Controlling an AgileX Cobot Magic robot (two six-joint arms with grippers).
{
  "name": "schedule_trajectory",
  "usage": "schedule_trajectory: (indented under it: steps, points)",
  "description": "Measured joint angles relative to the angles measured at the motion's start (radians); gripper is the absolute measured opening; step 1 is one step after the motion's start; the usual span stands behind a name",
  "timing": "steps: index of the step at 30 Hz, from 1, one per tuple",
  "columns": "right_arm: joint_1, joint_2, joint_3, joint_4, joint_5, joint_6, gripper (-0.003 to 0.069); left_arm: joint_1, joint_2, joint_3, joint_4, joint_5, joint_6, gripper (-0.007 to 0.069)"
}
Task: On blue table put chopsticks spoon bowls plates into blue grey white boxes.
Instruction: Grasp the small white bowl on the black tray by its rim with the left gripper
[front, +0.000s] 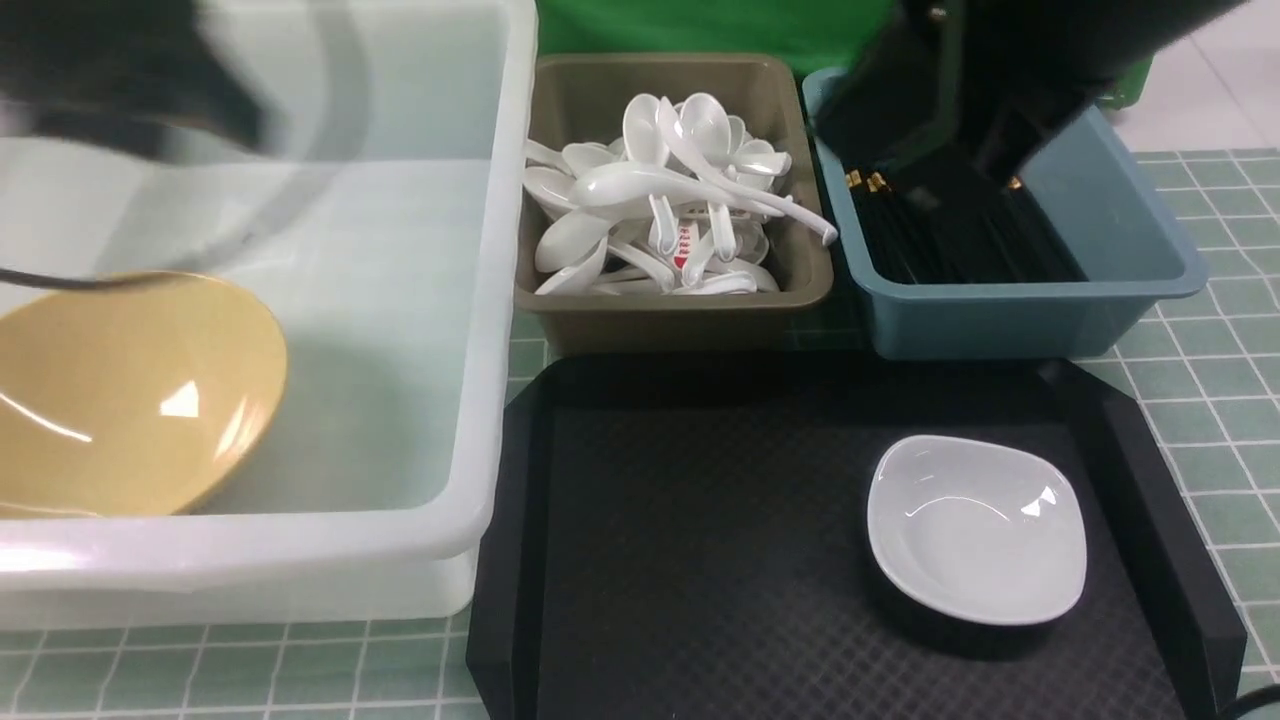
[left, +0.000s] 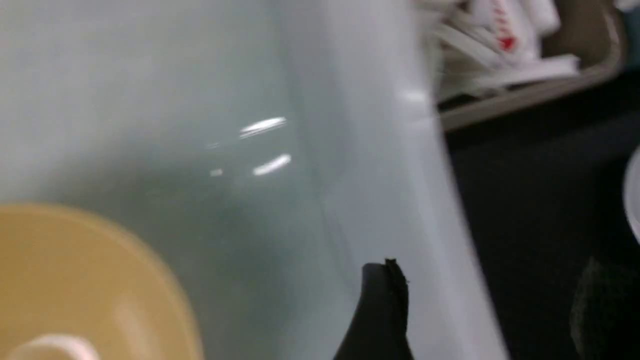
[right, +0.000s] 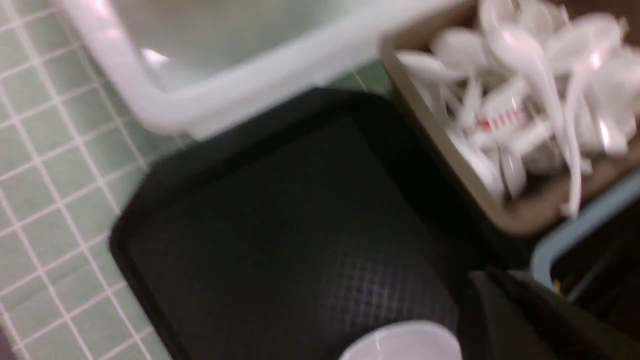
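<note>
Meanwhile the blurred left arm (front: 120, 80) hung over the far left of the translucent white box (front: 505, 300), its jaws' state unreadable, a glossy yellow oval bowl (front: 120, 400) lying at the box's near left, while the right arm (front: 1050, 50), jaws closed, hovered above the blue box (front: 1000, 325) of black chopsticks (front: 950, 250).

Table (front: 1230, 400) holds white box (front: 505, 300), grey box (front: 670, 325), blue box (front: 980, 325) and black tray (front: 700, 550)
</note>
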Motion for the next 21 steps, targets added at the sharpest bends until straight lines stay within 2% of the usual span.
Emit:
schedule_trajectory:
  steps: [5,8,9,14,21]
  points:
    - [-0.095,-0.086,0.171,-0.004,0.001,0.053,0.0038,-0.326,0.122,0.000,0.052,-0.115,-0.031,0.0415]
    - [-0.154,-0.156,0.265,-0.014,0.003,0.076,0.0038,-0.436,0.204,-0.005,0.056,-0.170,-0.041,0.0414]
    - [-0.187,-0.194,0.317,-0.024,0.004,0.088,0.0038,-0.502,0.275,-0.024,0.056,-0.206,-0.048,0.0414]
    - [-0.265,-0.304,0.455,-0.047,0.004,0.097,0.0038,-0.585,0.441,-0.097,0.055,-0.270,-0.052,0.0414]
    - [-0.285,-0.424,0.569,-0.058,-0.042,0.118,0.0040,-0.600,0.646,-0.255,0.060,-0.338,-0.053,0.0414]
